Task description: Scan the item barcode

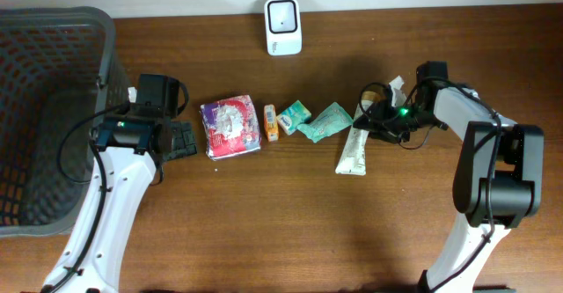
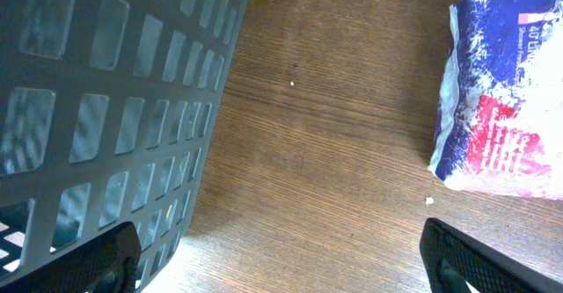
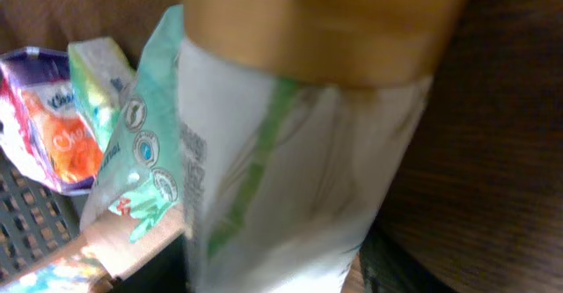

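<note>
The right tool (image 1: pixel 376 117) sat at the cap end of the white tube (image 1: pixel 354 152) on the worktop (image 1: pixel 264 223), and its grip could not be told. The left tool (image 1: pixel 176 139) stood apart. Gripping squarely, with the barcode facing the scanner (image 1: pixel 282 14), would serve best.

Two white robot arms with black grippers, seen from overhead.
The white left arm (image 1: pixel 110 205) stretches forward, its black two-finger left gripper (image 1: pixel 180 140) spread wide. The white right arm (image 1: pixel 479 143) bends inward, its black right gripper (image 1: pixel 376 117) held low, its jaw gap unclear.
</note>
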`<state>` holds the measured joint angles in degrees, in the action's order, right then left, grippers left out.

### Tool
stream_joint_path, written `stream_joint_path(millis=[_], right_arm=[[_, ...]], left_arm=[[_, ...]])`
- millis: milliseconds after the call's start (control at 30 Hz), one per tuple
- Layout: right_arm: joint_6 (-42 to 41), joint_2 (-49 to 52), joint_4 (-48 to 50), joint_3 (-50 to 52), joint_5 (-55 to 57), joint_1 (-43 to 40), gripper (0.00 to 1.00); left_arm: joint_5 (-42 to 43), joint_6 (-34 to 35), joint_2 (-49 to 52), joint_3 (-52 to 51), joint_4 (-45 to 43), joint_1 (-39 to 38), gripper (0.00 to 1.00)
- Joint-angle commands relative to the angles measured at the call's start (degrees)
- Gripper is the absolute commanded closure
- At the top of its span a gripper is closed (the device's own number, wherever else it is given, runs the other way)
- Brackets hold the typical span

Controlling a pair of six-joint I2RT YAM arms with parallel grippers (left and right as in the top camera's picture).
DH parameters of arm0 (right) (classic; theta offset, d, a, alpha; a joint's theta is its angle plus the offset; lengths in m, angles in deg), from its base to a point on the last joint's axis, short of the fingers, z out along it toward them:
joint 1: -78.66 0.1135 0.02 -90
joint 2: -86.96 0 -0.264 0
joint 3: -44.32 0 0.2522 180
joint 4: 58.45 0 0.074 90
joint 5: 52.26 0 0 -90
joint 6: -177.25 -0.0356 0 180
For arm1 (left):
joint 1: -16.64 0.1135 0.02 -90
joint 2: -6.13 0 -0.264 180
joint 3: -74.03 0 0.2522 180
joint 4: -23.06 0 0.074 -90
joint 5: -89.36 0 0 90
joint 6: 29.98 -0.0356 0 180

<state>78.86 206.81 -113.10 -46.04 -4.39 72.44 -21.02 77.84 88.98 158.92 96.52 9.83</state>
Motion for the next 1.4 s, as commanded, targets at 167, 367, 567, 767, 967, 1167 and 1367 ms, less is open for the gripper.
stream_joint_path(millis=[167,367,567,767,967,1167,1367], right_arm=[[-0.79,0.42,3.96,0.61,2.25,5.64,0.96],[-3.34,-7.17,-12.66,-10.99,24.13,5.29,0.96],[4.98,-9.62,-16.79,-12.15,15.41,8.24,0.96],[12.68,-9.62,-5.97,-12.17,-28.50,8.90,0.96],[12.41,-9.62,-4.74,-12.17,-41.51,11.30,0.96],[10.67,-9.62,-3.69,-12.17,-35.47,19.08,0.96],[5.70,-9.62,-0.02,-12.17,-29.00,21.00,0.96]], left_arm=[[0.02,0.61,-0.13,-0.09,-0.09,0.22,0.01],[0.02,0.61,-0.13,-0.09,-0.09,0.22,0.01],[0.02,0.61,-0.13,-0.09,-0.09,0.22,0.01],[0.02,0.61,-0.13,-0.09,-0.09,0.22,0.01],[0.02,0.61,-0.13,-0.09,-0.09,0.22,0.01],[0.04,0.61,-0.13,-0.09,-0.09,0.22,0.01],[0.04,0.61,-0.13,-0.09,-0.09,0.22,0.01]])
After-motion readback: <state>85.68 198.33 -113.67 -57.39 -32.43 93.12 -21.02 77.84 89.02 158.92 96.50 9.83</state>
